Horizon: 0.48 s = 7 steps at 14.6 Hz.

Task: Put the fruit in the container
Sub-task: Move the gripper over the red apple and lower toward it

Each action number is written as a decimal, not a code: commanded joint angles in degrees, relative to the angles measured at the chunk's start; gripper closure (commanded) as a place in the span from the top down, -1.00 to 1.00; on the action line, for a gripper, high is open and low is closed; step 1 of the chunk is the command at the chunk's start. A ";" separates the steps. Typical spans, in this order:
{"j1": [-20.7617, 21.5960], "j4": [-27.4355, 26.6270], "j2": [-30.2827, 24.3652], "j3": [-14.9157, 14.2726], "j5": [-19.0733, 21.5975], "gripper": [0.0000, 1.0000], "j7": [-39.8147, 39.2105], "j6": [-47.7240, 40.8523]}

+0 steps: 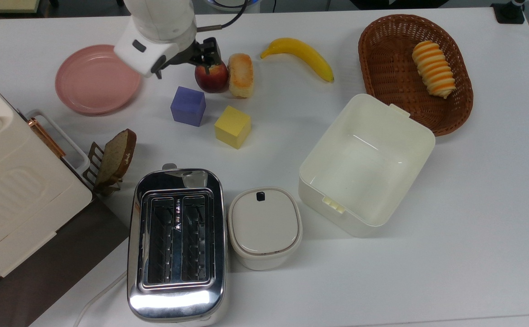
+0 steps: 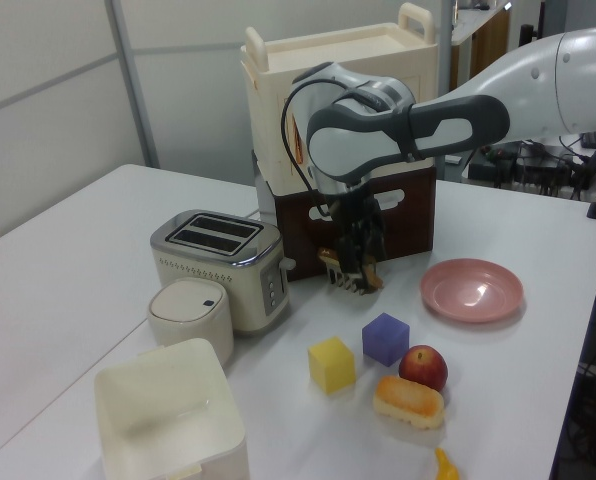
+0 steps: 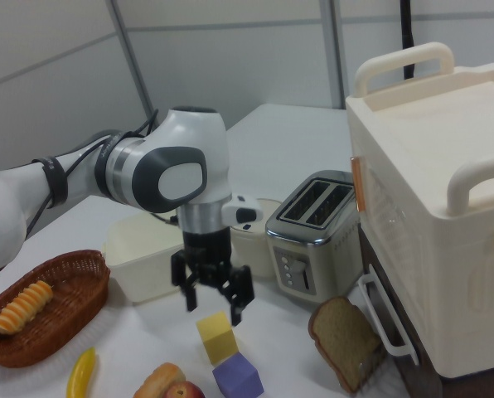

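Note:
The fruit, a red apple [image 1: 211, 77] [image 2: 424, 367] [image 3: 182, 391], rests on the white table, touching a bread roll [image 1: 240, 75] on the top view's right. My gripper [image 1: 183, 63] [image 2: 358, 268] [image 3: 212, 305] hangs open in the air above the apple and a little toward the top view's left, with nothing between its fingers. One fingertip [image 1: 209, 55] overlaps the apple's far edge in the top view. The container, a cream-white squarish box [image 1: 321, 200] [image 2: 168, 410] [image 3: 143, 249], stands empty toward the top view's right, well apart from the apple.
A purple cube [image 1: 188, 106] and a yellow cube [image 1: 232, 127] sit just in front of the apple. Around them are a banana [image 1: 298, 52], a pink plate [image 1: 97, 78], a wicker basket [image 1: 382, 81], a toaster [image 1: 176, 243], a lidded pot [image 1: 264, 227] and a bread slice [image 1: 116, 154].

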 commanded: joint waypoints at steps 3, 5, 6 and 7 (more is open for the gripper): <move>1.14 -6.35 -2.32 -0.08 0.02 1.00 -8.13 -9.21; 1.57 -10.21 -2.32 -0.08 0.02 1.00 -12.17 -9.65; 2.19 -11.44 -2.23 -0.08 0.02 1.00 -13.05 -9.65; 2.37 -11.98 -1.62 -0.08 0.02 1.00 -13.24 -9.48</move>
